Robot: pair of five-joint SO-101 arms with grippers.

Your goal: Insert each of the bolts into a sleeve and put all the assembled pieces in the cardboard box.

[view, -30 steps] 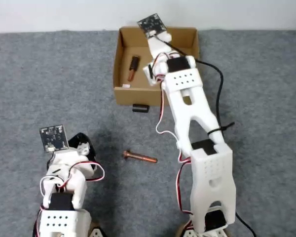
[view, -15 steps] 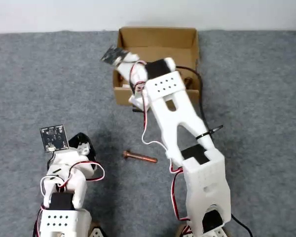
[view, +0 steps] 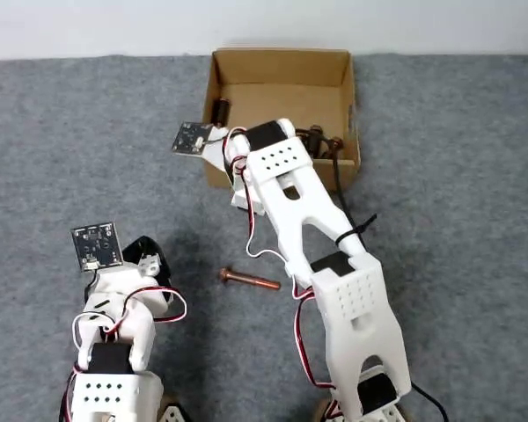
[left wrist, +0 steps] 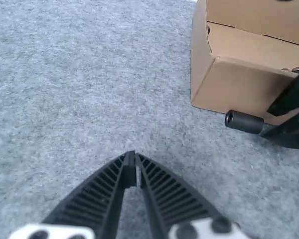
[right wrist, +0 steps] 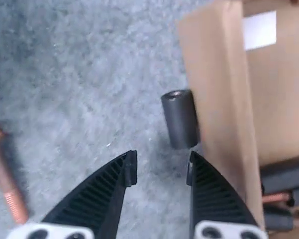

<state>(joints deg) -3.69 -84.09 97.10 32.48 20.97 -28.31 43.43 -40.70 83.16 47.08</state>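
A black sleeve (right wrist: 180,119) lies on the carpet against the outer front wall of the cardboard box (right wrist: 219,89). My right gripper (right wrist: 162,167) hangs open just short of the sleeve, which lines up with the gap between the fingers. A copper bolt (view: 249,280) lies loose on the carpet between the two arms, and the bolt (right wrist: 5,186) also appears beside the right gripper. My left gripper (left wrist: 134,162) is shut and empty, low over bare carpet, well back from the sleeve (left wrist: 244,121) and the box (left wrist: 249,74). Inside the box (view: 282,66) lie assembled pieces (view: 218,110).
More bolt-and-sleeve pieces (view: 324,141) rest in the box's right front corner. The right arm (view: 290,193) reaches over the box's front-left corner and trails its cables. Grey carpet stretches open to the left of the box and around the bolt.
The right arm swung out from over the box, leftward and down to its front wall, and now hangs over the sleeve. The left arm and the bolt stayed put.
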